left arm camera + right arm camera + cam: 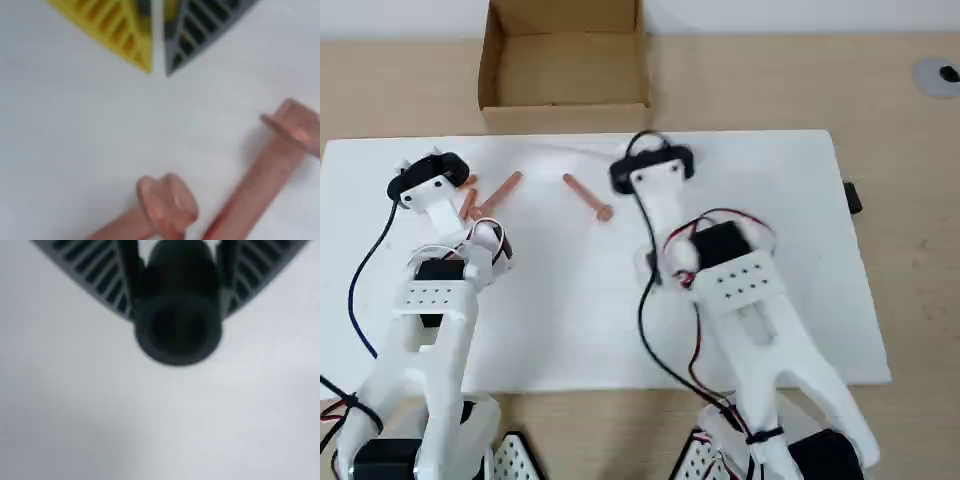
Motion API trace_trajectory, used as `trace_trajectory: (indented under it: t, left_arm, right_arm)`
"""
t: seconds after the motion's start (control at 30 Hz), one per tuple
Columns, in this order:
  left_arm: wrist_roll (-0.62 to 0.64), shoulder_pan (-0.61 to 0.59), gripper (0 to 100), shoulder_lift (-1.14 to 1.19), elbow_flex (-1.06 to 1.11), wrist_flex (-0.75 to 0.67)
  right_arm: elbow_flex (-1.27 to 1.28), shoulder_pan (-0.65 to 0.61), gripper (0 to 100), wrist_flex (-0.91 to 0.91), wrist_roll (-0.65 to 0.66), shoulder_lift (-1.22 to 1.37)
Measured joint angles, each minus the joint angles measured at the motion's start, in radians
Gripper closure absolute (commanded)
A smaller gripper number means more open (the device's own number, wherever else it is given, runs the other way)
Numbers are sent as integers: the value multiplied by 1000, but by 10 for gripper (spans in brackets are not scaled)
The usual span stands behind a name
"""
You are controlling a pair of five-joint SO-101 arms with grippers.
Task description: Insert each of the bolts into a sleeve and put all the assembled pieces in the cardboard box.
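Black sleeve (177, 332) clamped between right gripper (177, 315) fingers, bore end-on to wrist camera. Left gripper (158, 67) tips pinched near-together, empty, near two bolts (260, 175) lying flat, roughly parallel. Third bolt (587, 196) apart on white mat (800, 300), axis diagonal, head toward arms. Cardboard box (565, 112) beyond mat.

The bolts (167, 202) are a coppery salmon pink on a plain white board (570, 310), the worktop (905, 200) is pale tan wood-grain, and the cardboard box (565, 117) is plain brown. The left hand (158, 70) pairs one yellow finger (115, 30) with a dark grey one, both ridged in stripes; the right hand (177, 315) has dark grey striped fingers (90, 270), and the sleeve (177, 335) between them is black. Both arms (750, 300) are white with black motors (720, 243) and red, black and white wires (696, 330), plus a blue cable (355, 290) by the left arm.
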Motion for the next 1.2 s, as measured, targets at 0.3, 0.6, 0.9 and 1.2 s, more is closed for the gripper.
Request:
trace_trajectory:
  t: [0.3,0.6,0.9,1.2]
  left_arm:
    - [-103,0,963,2,-31,0]
    - [-193,-80,929,233,-400,106]
    - [-362,12,926,434,-626,285]
    - [-663,-84,926,442,-626,285]
  right_arm:
    - [64,84,988,-328,58,0]
    - [161,84,988,-382,58,0]
    - [164,84,988,-382,58,0]
    - [164,89,988,-382,58,0]
